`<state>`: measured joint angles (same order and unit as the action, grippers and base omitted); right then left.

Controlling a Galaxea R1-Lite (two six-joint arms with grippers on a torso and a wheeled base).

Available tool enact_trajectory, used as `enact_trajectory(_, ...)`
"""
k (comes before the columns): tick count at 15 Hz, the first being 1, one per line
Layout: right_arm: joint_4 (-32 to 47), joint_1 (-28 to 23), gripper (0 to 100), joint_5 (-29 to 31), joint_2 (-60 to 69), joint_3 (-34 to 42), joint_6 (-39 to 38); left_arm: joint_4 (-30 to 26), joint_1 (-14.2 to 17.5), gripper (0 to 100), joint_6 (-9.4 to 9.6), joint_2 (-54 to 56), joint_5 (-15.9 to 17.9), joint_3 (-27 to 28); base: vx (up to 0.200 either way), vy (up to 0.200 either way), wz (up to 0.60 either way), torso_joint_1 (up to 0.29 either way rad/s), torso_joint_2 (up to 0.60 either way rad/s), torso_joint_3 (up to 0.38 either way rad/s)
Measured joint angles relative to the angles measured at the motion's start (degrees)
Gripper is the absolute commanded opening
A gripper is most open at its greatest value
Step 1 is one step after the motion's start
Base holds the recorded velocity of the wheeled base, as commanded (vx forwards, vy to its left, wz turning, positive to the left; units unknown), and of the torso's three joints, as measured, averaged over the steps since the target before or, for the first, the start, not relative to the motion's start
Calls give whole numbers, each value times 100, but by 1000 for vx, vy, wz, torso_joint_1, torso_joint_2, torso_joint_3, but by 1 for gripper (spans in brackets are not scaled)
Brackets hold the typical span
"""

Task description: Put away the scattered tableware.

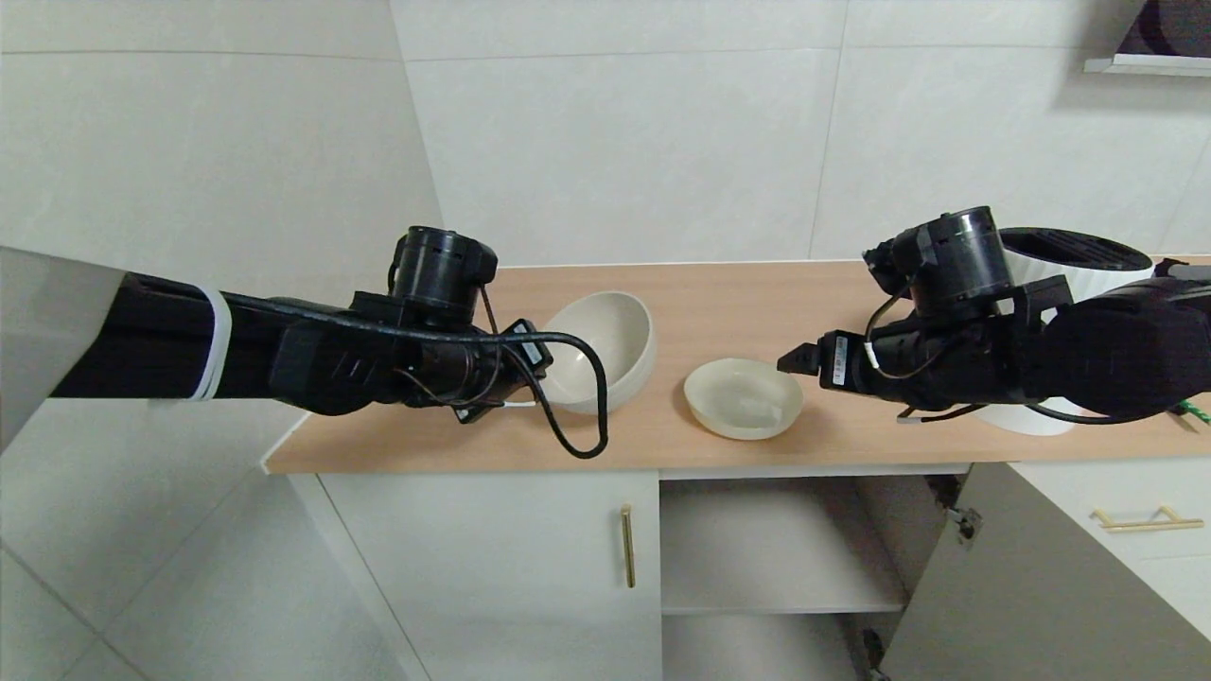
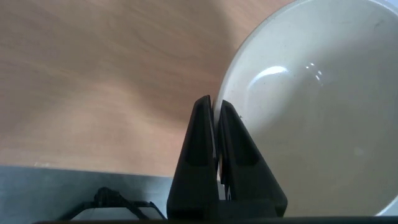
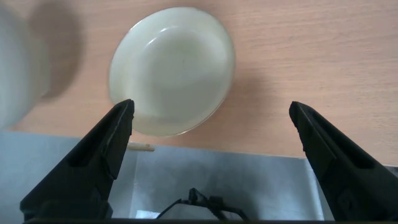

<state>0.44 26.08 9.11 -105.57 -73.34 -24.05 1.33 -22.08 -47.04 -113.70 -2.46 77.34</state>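
Left gripper (image 2: 215,106) is pinching the large cream ceramic bowl's (image 1: 610,340) rim, tipping it off the light wooden counter (image 1: 738,303), probably for lifting. Right gripper (image 3: 210,107), jaws spread wide, is hovering by the small shallow cream dish (image 3: 172,68) at the bowl's 3 o'clock, likely lining up.

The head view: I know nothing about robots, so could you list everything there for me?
big bowl: one, cream, tilted, left part of the counter, rim pinched by a gripper
small dish: one, cream, shallow, middle of the counter near its front edge
container: one, white with a dark slotted top, right end of the counter
counter: one, light wood, against the white tiled wall
cupboard: one, white, under the counter, right door open on a bare shelf
handles: two, gold, one on the shut door, one on the drawer at the right
left gripper: black, shut on the big bowl's rim
right gripper: black, open, over the small dish
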Motion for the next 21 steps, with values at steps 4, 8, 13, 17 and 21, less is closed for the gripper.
enact_trajectory(4, -457, 40, 100, 586, -389, -37, 60, 0, 2, 0, 22, 152, 33, -110, 0, 0, 0, 0, 0, 0)
enact_trajectory(8, -1005, 132, 100, 745, -923, -67, 66, -2, 2, 0, 22, 224, 35, -140, 0, 0, 0, 0, 0, 0)
enact_trajectory(13, -1012, 140, 100, 807, -1196, -166, 62, -2, 2, 0, 24, 240, 37, -149, 0, 0, 0, 0, 0, 0)
enact_trajectory(17, -991, 140, 0, 805, -1251, -172, 66, -2, 2, 0, 22, 240, 37, -149, 0, 0, 0, 0, 0, 0)
enact_trajectory(21, -983, 140, 0, 796, -1264, -157, 60, -2, 4, 0, 22, 243, 37, -149, 0, 0, 0, 0, 0, 0)
